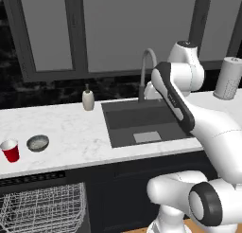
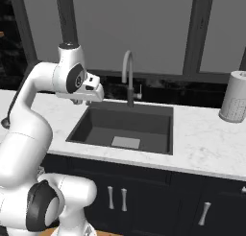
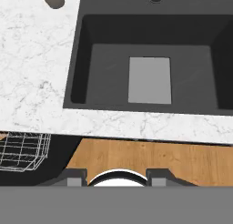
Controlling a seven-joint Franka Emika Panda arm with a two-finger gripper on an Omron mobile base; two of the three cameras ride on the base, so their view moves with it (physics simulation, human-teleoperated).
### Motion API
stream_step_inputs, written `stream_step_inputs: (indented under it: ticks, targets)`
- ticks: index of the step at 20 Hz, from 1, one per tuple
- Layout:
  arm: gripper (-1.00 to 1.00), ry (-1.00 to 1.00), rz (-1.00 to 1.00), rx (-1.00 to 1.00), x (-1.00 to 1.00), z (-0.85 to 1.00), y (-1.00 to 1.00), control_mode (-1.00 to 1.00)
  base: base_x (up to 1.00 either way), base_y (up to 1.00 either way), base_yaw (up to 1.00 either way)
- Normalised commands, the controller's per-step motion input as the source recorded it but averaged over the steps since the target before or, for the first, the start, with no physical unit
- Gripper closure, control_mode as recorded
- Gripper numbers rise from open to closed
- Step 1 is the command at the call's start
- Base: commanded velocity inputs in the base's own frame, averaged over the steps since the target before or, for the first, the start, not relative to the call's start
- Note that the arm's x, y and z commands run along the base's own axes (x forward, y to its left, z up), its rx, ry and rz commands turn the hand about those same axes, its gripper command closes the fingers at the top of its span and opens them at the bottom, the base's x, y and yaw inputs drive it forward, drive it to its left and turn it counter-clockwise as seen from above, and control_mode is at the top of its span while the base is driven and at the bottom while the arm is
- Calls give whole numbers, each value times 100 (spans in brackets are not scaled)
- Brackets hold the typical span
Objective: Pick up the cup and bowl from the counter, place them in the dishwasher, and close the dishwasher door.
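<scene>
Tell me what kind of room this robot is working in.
A home kitchen, rendered: a white marble-look counter with a dark inset sink and gooseneck faucet, plus an open dishwasher showing its white wire rack.

1. I see the cup [image 1: 10, 150]: red, white rim.
2. Bowl [image 1: 38, 143]: dull speckled grey.
3. Counter [image 1: 71, 132]: white marble, grey veining.
4. Sink [image 1: 142, 120]: dark grey, lighter grey patch.
5. Dishwasher rack [image 1: 45, 208]: white wire.
6. Soap bottle [image 1: 88, 99]: beige.
</scene>
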Motion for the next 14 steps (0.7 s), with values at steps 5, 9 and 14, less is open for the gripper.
stream_step_inputs:
  ticks: [5,9,14]
  targets:
    - [-100,0,0,0,0,0,0,100,-5,0,0]
    - [-100,0,0,0,0,0,0,100,-33,0,16]
    - [-100,0,0,0,0,0,0,100,-17,0,71]
